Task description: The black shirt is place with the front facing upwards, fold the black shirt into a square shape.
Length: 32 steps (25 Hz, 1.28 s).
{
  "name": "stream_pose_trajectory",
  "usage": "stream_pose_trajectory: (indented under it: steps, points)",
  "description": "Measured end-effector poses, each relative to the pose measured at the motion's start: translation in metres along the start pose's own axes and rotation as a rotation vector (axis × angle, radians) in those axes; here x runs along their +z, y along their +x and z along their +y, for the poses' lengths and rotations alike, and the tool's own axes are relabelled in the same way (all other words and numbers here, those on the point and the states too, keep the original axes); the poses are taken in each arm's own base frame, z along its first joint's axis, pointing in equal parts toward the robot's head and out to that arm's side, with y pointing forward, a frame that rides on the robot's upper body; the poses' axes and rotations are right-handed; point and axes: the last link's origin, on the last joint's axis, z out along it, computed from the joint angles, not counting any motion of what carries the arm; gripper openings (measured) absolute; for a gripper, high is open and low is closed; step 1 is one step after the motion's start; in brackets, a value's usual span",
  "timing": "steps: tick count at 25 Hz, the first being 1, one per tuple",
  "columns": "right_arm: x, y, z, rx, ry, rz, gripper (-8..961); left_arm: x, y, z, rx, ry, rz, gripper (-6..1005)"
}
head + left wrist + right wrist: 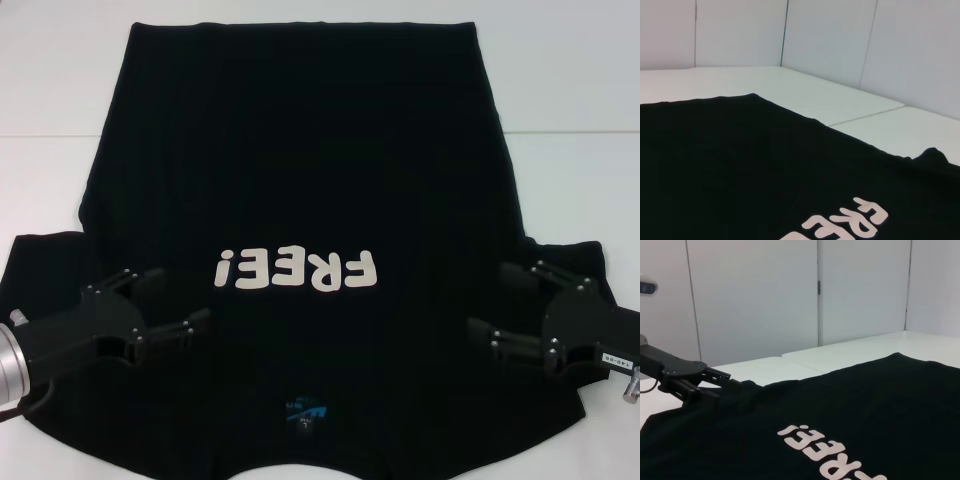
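- The left gripper (170, 300) has its fingers (185, 327) spread apart, released, with nothing between them; they hover low over the shirt's near left part, just beside the lettering, and whether their tips touch the cloth cannot be told.
- The right gripper (502, 303) mirrors it on the other side: fingers (492, 333) parted, gripping nothing, pointing inward over the shirt's near right part.
- In the right wrist view the left gripper (722, 382) shows farther off, its dark fingers reaching over the shirt's edge.
- The black shirt (300, 170) lies spread flat on the desk (570, 90), front up, covering most of the space between the two arms.
- Its neck end is nearest the robot, where a small blue label (305, 412) sits just inside the collar; the hem lies at the far side.
- White rounded "FREE!" lettering (297, 269) crosses the chest, reading upside down from the head view.
- One sleeve spreads out beneath each arm, left and right.
- The cloth is plain, dark and mostly smooth, with slight ripples near the sleeves.
- The left wrist view shows the shirt (740, 165) across the white desk (840, 100), part of the lettering (850, 225) at its edge.
- Pale panelled walls (765, 295) stand behind the desk.
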Motion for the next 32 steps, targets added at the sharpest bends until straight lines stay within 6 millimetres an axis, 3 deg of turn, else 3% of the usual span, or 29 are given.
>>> stream_pose_trajectory:
  steps: [17, 25, 32]
  points:
    - [0.004, -0.002, -0.001, 0.0, -0.004, -0.001, 911, 0.0, 0.0, 0.0, -0.042, 0.004, 0.002, 934]
    - [0.005, -0.002, -0.001, 0.006, -0.002, -0.002, 909, -0.013, 0.021, -0.016, -0.463, -0.017, 0.022, 933]
    - [0.005, -0.001, 0.0, 0.022, 0.0, -0.005, 908, -0.05, 0.04, -0.044, -0.82, 0.054, 0.015, 933]
